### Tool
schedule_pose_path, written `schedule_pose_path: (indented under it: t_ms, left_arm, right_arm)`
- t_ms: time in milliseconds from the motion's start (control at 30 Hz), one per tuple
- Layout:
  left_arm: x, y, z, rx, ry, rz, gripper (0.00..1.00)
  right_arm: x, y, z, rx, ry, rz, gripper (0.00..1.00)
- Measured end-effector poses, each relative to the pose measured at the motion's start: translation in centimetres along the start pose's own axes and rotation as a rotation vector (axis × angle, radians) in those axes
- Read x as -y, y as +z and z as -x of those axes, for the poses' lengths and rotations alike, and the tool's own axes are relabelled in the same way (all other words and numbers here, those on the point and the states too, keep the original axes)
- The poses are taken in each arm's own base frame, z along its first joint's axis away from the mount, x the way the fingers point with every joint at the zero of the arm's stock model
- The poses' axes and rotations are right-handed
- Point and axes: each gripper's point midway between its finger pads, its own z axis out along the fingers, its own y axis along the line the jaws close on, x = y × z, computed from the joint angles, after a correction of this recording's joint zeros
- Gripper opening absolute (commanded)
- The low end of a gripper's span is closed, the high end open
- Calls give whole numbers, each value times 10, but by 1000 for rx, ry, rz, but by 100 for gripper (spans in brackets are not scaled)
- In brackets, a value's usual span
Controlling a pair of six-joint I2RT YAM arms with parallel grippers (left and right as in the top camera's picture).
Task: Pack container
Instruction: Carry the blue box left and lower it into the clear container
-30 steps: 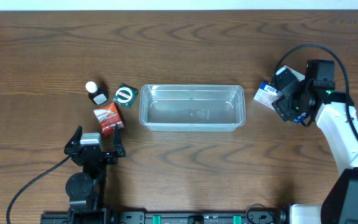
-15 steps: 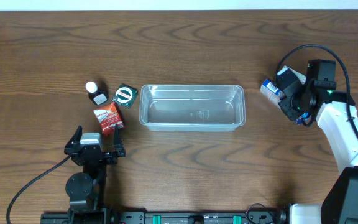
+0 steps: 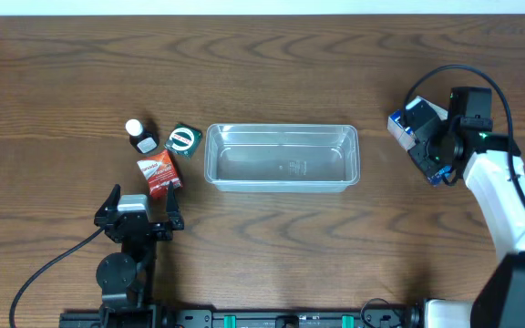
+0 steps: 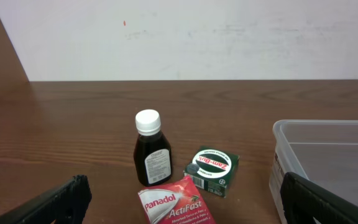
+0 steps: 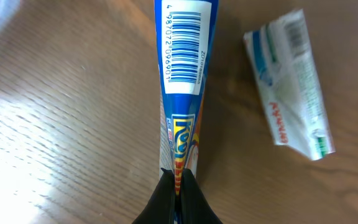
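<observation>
The right gripper (image 5: 179, 182) is pinched tight on the edge of a blue snack packet (image 5: 183, 81), with a white-green packet (image 5: 289, 87) on the tabletop (image 5: 73, 143) just beyond. The clear container (image 3: 281, 185) sits to that gripper's left, apart from it. The left gripper (image 3: 141, 204) stands wide, holding nothing.

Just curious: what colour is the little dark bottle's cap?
White cap; the left wrist view shows it best.
</observation>
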Motion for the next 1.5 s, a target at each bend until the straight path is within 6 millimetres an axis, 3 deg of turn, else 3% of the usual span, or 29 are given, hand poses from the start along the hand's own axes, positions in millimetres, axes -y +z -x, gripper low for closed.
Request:
schedule_pose_path:
  t_ms: [100, 267, 333, 467, 600, 700, 1033, 1267, 1500]
  left_arm:
    - [0, 0, 0, 0, 0, 0, 98]
    - [0, 0, 0, 0, 0, 0, 98]
    - [0, 0, 0, 0, 0, 0, 98]
    - [0, 0, 0, 0, 0, 0, 98]
    - [0, 0, 0, 0, 0, 0, 98]
    - [0, 0, 0, 0, 0, 0, 98]
    - [0, 0, 0, 0, 0, 0, 98]
    - [0, 0, 0, 0, 0, 0, 98]
    - [0, 0, 0, 0, 0, 0, 98]
  right_arm:
    - [8, -30, 25, 88, -25, -61, 1]
    - [20, -121, 81, 338, -96, -204, 1]
    - [6, -155, 100, 456, -165, -204, 1]
    - [-43, -185, 116, 605, -334, -79, 1]
    - [-90, -179, 115, 618, -487, 86, 1]
    - [-115, -170, 111, 600, -591, 167, 1]
    - [-155, -140, 117, 573, -818, 260, 1]
    - [-181, -93, 116, 436, -919, 309, 1]
    - [-188, -65, 131, 413, -961, 269, 1]
